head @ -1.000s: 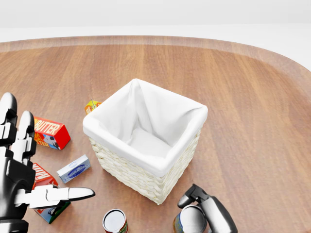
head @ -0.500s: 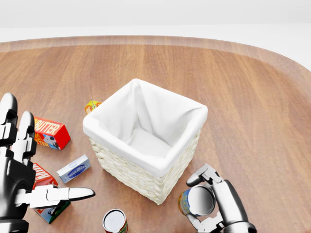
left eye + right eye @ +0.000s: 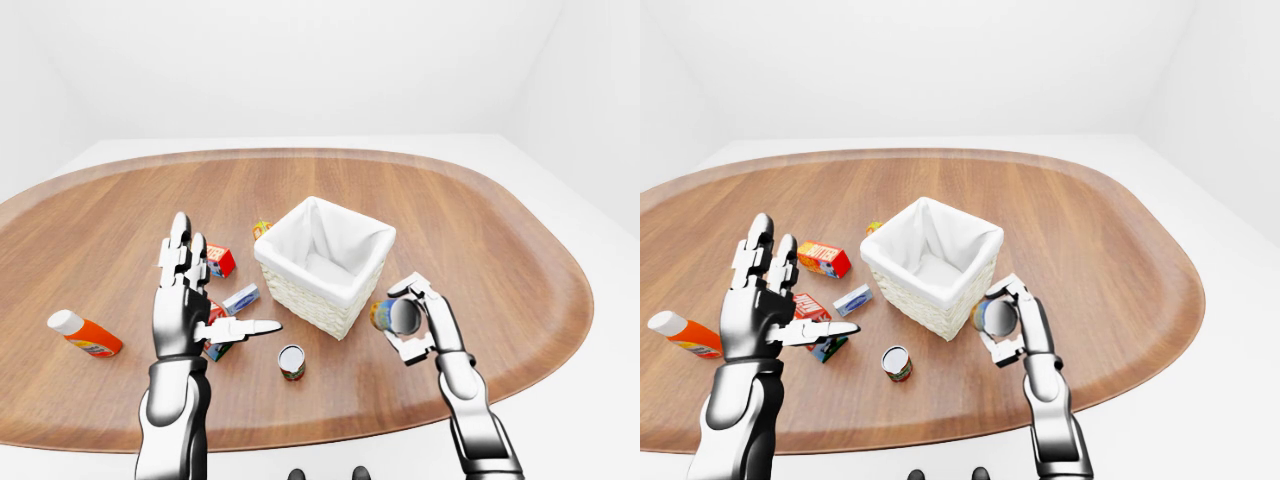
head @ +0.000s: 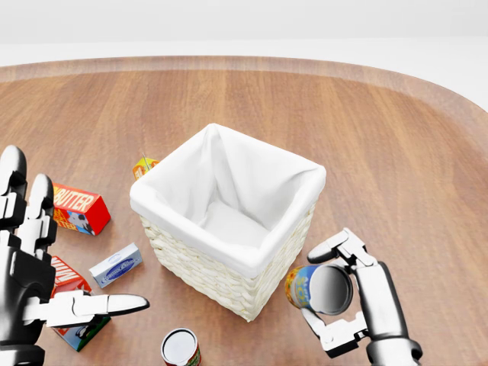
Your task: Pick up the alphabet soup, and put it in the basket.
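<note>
In the left-eye view the right robot hand point(image 3: 411, 318) has its fingers closed round the alphabet soup point(image 3: 393, 316), carried on its side with the shiny lid end facing the camera, just right of the basket point(image 3: 322, 262) and apparently clear of the worktop point(image 3: 480, 230); the left robot hand point(image 3: 190, 290) stands spread wide and empty over the small boxes on the left, with an orange bottle point(image 3: 84, 335) lying further left. In the head view the change is plain: a second ago the can sat at the bottom edge with the right robot hand only coming onto it, and now can and hand have risen to about the level of the basket's lower wicker wall, close beside its near right corner, while the basket, the butter box point(image 4: 80, 208) and a second can point(image 4: 181, 348) have not shifted. In the right-eye view the can sits well below the basket's white-lined rim. The pick therefore looks done; what remains, I judge, is lifting higher and moving left over the rim before letting go.
</note>
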You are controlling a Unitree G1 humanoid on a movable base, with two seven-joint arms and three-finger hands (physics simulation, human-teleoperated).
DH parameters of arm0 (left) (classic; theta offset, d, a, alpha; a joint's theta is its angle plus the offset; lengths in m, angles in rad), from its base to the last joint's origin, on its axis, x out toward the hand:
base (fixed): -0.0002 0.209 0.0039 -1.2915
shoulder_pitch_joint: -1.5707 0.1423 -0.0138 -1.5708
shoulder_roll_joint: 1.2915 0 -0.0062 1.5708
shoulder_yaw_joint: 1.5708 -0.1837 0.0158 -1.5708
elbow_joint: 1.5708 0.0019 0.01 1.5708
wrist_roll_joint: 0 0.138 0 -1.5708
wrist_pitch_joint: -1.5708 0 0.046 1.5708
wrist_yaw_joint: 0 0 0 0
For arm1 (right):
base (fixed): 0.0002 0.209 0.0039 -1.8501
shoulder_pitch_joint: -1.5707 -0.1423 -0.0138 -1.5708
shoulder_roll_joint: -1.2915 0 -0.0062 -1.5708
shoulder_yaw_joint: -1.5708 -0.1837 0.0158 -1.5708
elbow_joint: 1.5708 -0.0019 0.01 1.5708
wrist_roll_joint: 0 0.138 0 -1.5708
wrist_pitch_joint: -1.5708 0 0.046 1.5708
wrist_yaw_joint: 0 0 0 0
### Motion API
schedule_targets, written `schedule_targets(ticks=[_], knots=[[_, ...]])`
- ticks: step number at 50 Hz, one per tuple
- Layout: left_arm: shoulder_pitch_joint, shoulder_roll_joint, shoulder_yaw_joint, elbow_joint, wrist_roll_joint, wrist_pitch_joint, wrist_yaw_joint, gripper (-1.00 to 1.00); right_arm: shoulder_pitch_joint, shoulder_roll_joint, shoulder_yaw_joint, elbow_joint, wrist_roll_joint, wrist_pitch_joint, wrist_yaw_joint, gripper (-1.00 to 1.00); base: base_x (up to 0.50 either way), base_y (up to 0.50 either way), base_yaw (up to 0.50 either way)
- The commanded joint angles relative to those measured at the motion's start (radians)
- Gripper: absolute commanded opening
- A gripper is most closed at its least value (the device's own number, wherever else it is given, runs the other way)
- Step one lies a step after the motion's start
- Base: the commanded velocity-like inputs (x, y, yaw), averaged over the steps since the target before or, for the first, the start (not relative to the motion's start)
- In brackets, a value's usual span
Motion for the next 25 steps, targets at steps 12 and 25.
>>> schedule_targets(ticks=[12,25], knots=[[-0.002,0.000,-0.001,-0.001,0.001,0.000,0.002,1.00,-0.012,0.010,-0.025,-0.118,0.084,-0.026,-0.033,-1.00,0.00,0.00,0.00],[-0.003,0.001,-0.003,0.005,0.004,0.000,0.003,1.00,-0.015,0.016,-0.025,-0.203,0.098,-0.012,-0.051,-1.00,0.00,0.00,0.00]])
